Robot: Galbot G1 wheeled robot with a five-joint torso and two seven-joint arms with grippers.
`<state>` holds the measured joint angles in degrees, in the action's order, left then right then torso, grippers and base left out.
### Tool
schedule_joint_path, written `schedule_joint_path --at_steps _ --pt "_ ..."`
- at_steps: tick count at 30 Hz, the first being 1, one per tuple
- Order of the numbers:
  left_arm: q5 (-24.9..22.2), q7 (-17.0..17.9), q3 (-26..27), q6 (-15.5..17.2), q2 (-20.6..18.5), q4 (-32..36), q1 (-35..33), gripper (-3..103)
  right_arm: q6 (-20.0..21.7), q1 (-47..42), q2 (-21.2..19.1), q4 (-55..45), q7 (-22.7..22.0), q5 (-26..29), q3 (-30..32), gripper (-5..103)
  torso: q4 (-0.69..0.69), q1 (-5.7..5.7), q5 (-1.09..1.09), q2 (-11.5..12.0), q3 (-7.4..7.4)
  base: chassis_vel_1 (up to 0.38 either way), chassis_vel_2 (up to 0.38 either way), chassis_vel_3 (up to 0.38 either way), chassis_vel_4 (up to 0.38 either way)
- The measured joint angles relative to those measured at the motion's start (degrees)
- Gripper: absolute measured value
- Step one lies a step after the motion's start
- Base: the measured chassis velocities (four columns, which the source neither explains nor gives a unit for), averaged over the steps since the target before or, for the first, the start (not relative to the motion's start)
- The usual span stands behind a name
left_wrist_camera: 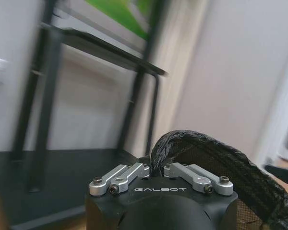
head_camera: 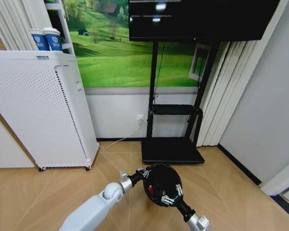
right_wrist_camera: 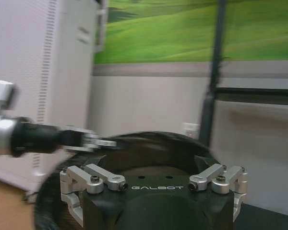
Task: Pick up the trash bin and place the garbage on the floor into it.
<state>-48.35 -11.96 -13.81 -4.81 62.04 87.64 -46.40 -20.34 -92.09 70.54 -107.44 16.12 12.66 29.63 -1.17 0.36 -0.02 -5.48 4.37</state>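
The trash bin (head_camera: pixel 162 184) hangs above the parquet floor (head_camera: pixel 38 192), left gripper fingers clamped on the rim, right gripper open at the opposite edge (red litter inside); keeping it level should prevent spills.

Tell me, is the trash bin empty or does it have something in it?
Not empty: the trash bin, held by the left gripper, has something red inside.

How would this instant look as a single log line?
black wire-mesh trash bin: held off floor | left gripper: on rim | right gripper: open at opposite rim
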Motion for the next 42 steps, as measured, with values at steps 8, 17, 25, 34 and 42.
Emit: schedule_joint_path --at_steps 8,17,25,34,42 --pt "-5.3 15.4 14.2 3.3 -4.3 12.9 -11.7 7 11.3 4.9 0.1 -0.6 -33.5 13.0 1.4 103 0.04 0.0 0.01 0.0 0.01 0.0 0.0 0.0 0.0" --pt "-5.9 21.8 45.0 4.6 -4.2 27.5 -38.8 7 12.8 5.0 0.2 0.0 -38.9 19.9 4.5 100 0.03 0.0 0.0 0.0 -0.01 0.0 0.0 0.0 0.0" --pt "-1.6 20.5 63.2 5.6 3.9 31.1 -56.8 7 12.6 4.1 1.6 -0.6 -38.8 20.4 6.0 100 0.0 0.0 -0.02 0.0 -0.01 0.0 0.0 0.0 0.0" --pt "0.7 18.9 73.9 3.2 19.2 31.3 -70.9 7 13.7 8.7 0.6 1.2 -38.7 23.6 5.7 100 0.03 -0.01 0.02 0.0 -0.01 0.0 0.0 0.0 0.0" --pt "2.3 16.5 75.3 -1.2 21.9 26.6 -70.6 7 13.5 8.7 -0.8 2.5 -38.5 25.4 6.2 100 0.01 0.0 0.02 0.0 0.0 0.0 0.0 0.0 0.0"
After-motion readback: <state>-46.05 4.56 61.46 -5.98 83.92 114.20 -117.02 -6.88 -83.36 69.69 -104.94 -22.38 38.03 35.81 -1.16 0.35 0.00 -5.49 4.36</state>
